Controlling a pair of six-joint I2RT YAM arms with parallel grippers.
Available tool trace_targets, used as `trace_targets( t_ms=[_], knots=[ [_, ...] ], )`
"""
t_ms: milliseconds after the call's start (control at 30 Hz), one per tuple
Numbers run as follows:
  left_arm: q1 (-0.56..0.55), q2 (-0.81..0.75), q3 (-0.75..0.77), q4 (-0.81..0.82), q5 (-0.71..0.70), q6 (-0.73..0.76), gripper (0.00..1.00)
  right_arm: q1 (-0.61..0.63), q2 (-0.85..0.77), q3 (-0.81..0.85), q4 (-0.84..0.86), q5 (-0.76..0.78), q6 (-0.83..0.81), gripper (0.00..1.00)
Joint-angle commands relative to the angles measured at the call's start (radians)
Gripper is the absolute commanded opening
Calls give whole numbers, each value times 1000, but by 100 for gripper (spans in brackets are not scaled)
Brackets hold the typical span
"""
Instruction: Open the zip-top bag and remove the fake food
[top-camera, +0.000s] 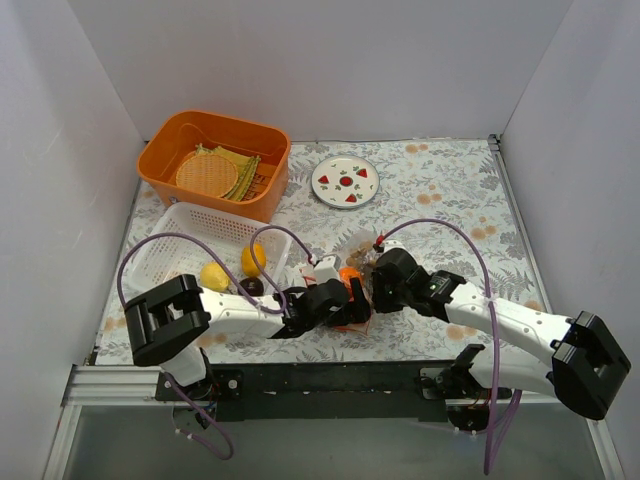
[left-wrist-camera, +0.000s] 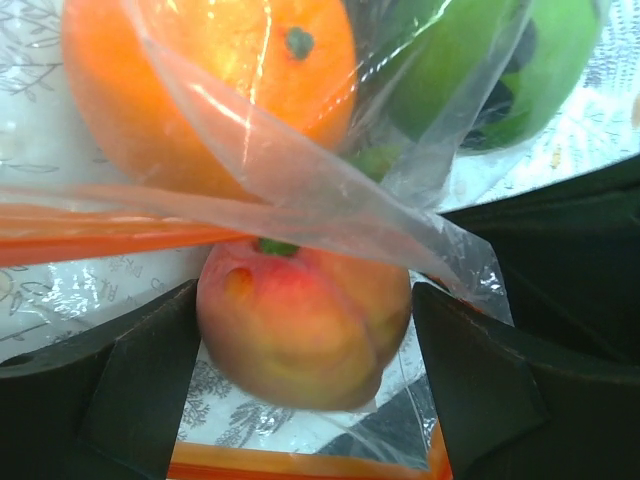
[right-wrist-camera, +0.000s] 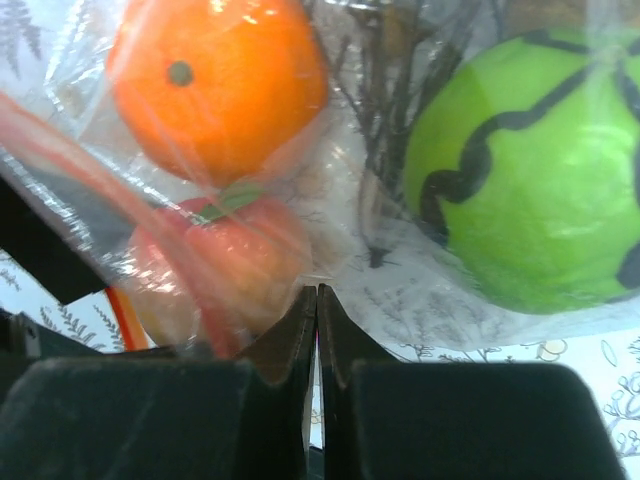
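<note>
Left gripper has its two fingers spread wide, one on each side of a peach. They are closing on it from both sides, so I think it is about to grip the peach. Right gripper has its fingers pressed flat together at the edge of the zip-top bag. It looks like it is pinching a bit of the clear plastic, but that is hard to see. The bag lies on the table near the front, between the two grippers. Its mouth is open, and the peach sits right in it, with a red-orange zip strip above it and another below. Deeper in the bag are an orange fruit and a green ball with dark squiggly lines. A lemon and another orange piece lie in the white basket on the left. I think the job is partly done, since there is fake food in the bag. The peach is round and smooth, so it could pop out if the fingers squeeze it off to one side. A fold of plastic lies over the top of the peach, so the bag could come along when the peach is pulled. If the right gripper has only a tiny bit of plastic, it could slip and the whole bag would lift. Then the orange fruit and green ball could roll out onto the table.
</note>
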Motion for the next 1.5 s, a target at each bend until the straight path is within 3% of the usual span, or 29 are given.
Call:
trace_targets(
  t_ms=[0, 67, 100, 233, 333, 567, 733, 867, 1000, 1167, 1200, 1333, 1467],
  knots=[
    [-11, -3, 53, -91, -71, -1, 81, 27, 18, -4, 45, -21, 11, 8],
    [-11, -6, 65, -115, -97, 0, 74, 25, 23, -4, 34, 6, 21, 5],
    [-11, -14, 71, -140, -104, 5, 65, 24, 21, -6, 18, 37, 19, 4],
    [-12, -92, 55, -200, -128, 11, 44, -39, 12, -7, -6, 54, 5, 1],
    [-12, -176, 32, -258, -131, 0, 37, -89, 0, -10, -3, 42, -10, 1],
    [-12, -359, -19, -446, -160, -72, 31, -148, 0, -24, 31, 16, -31, 1],
    [-9, -506, 31, -615, -277, -95, 32, -157, -8, -27, 40, -4, -41, 1],
    [76, -572, 122, -717, -322, -22, 35, -157, -37, -27, 43, -29, -42, 1],
    [389, -620, 119, -646, -171, 83, 36, -157, -75, -15, 25, -40, -45, 4],
    [679, -583, 137, -607, -27, 138, 43, -157, -104, 17, 19, -90, -61, 17],
    [756, -574, 136, -599, -18, 153, 46, -156, -106, 22, 16, -95, -64, 19],
    [890, -524, 124, -570, -16, 178, 65, -151, -120, 43, 7, -122, -71, 24],
    [950, -465, 139, -591, -56, 195, 96, -136, -127, 62, -7, -127, -73, 27]
  ],
)
